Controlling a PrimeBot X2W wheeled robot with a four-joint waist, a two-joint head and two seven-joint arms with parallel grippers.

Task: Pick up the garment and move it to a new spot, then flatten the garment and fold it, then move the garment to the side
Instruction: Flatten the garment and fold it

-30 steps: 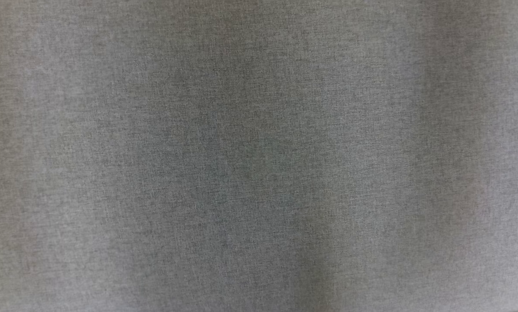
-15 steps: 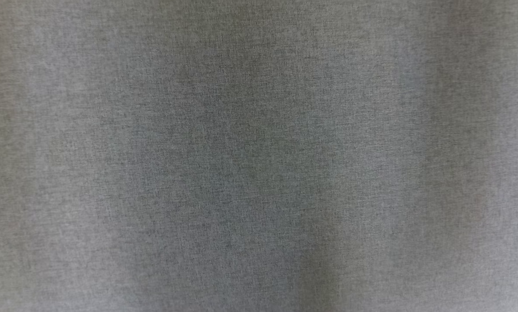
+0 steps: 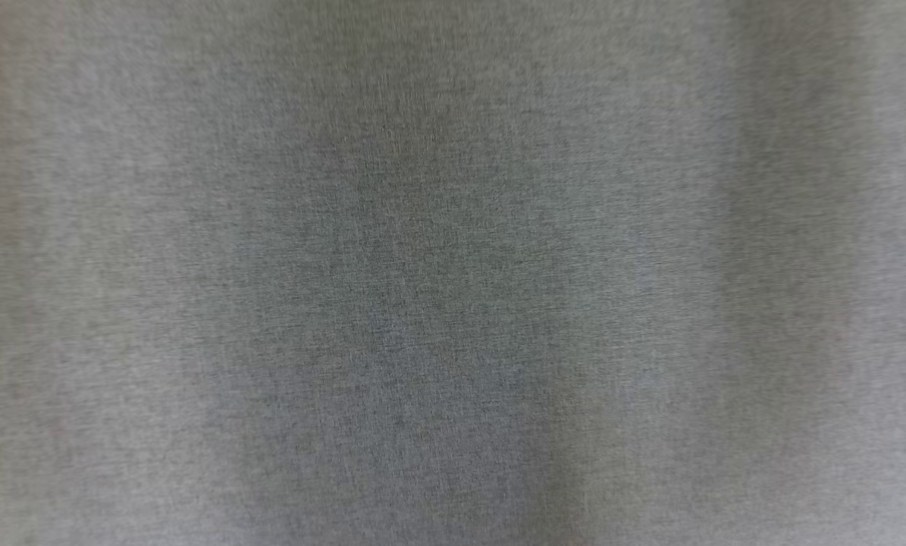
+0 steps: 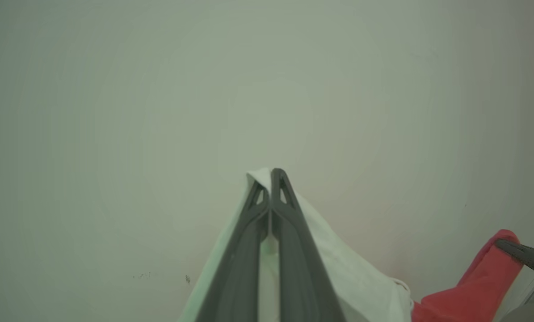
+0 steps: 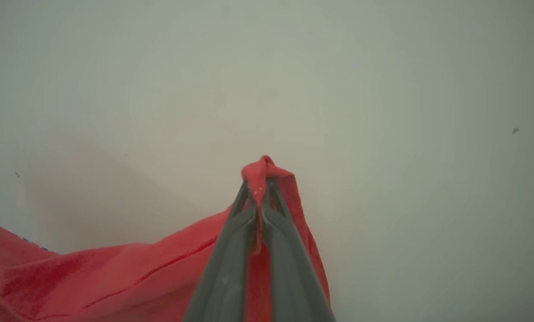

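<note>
So the garment (image 5: 92, 277) is held at two spots right now. In the right wrist view the right end effector (image 5: 260, 188) is clamped tight on a bunched peak of the red cloth, and the rest of it is seen draping away to the lower left. In the left wrist view the left end effector (image 4: 271, 179) is pinched closed on a fold of white fabric (image 4: 347, 277). That fabric runs down and meets the red at the bottom right, so it's probably the same garment's lining or a lighter panel, though that can't be confirmed. A dark finger of the other arm is spotted out at the right edge there too, on the red cloth.

A pale surface (image 5: 405, 112) with a few specks is seen behind both grips, with a soft shadow on it beside the red cloth. It's guessed to be a wall, but it can't be told for sure. In the head view only a blurry grey woven cloth (image 3: 453, 273) is made out, and what it belongs to can't be told.

Step-wise it reads as the carry or the start of flattening: garment gripped, nothing laid flat, no fold made yet. For the next move, both pinches need to be kept while the grips are drawn apart, so the cloth is tensioned before it's lowered and spread
</note>
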